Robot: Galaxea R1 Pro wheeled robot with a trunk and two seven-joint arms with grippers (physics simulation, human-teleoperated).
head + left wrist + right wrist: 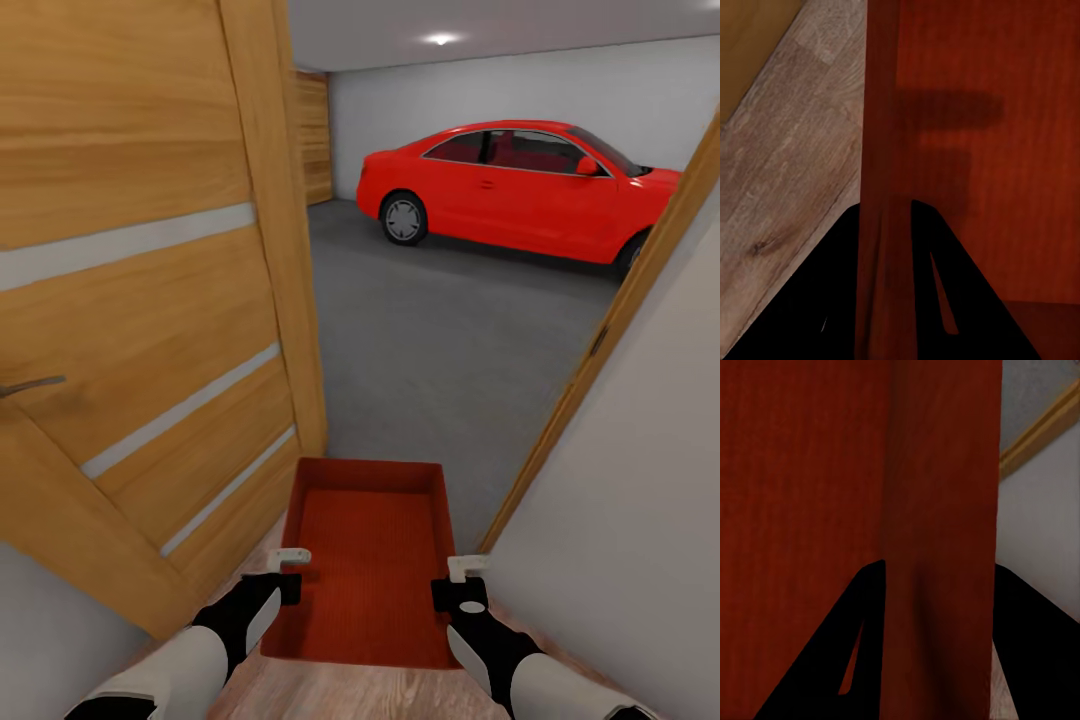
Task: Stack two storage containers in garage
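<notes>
Storage container (368,560): orange-red, empty, held level in the garage doorway.
Left gripper (287,571): jaws pinching its left wall.
Right gripper (462,580): jaws pinching its right wall.

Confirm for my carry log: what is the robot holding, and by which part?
One storage container, held by both long side walls: left end effector on its left wall, right end effector on its right.

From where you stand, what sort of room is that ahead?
Most likely a garage, seen through a doorway: a red car parked on a grey concrete floor, bare white walls, and an open wooden door beside you.
</notes>
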